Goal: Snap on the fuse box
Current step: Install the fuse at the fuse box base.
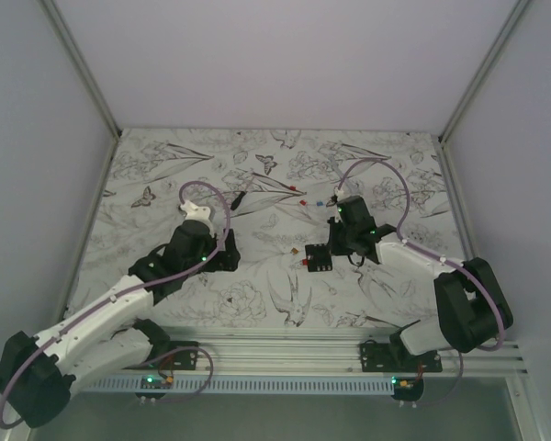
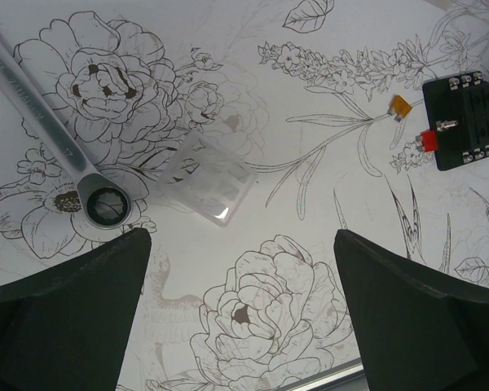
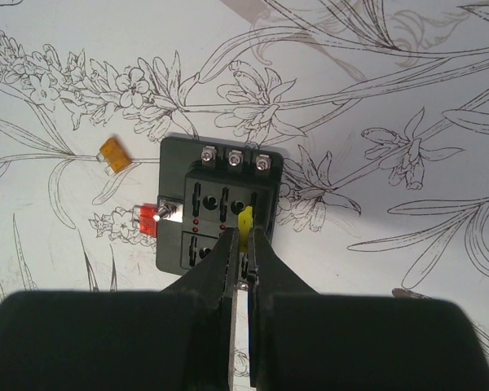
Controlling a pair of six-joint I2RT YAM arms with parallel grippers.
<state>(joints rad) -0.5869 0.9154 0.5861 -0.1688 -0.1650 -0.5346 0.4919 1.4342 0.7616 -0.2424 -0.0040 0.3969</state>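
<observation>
The fuse box (image 3: pixel 197 169) is a black square block lying flat on the flower-printed mat, with open slots on its top face. It also shows in the top view (image 1: pixel 319 260) and at the upper right of the left wrist view (image 2: pixel 464 122). My right gripper (image 3: pixel 244 241) hangs right over the box's right side, shut on a small yellow fuse (image 3: pixel 244 221) whose tip pokes out above a slot. A red fuse (image 3: pixel 149 220) sticks out at the box's left edge. My left gripper (image 2: pixel 240 240) is open over bare mat, well left of the box.
An orange fuse (image 3: pixel 114 155) lies loose just left of the box. A clear plastic cover (image 2: pixel 208 179) and a metal ring wrench (image 2: pixel 65 147) lie ahead of the left gripper. A few tiny fuses (image 1: pixel 303 197) lie farther back. White walls close in the mat.
</observation>
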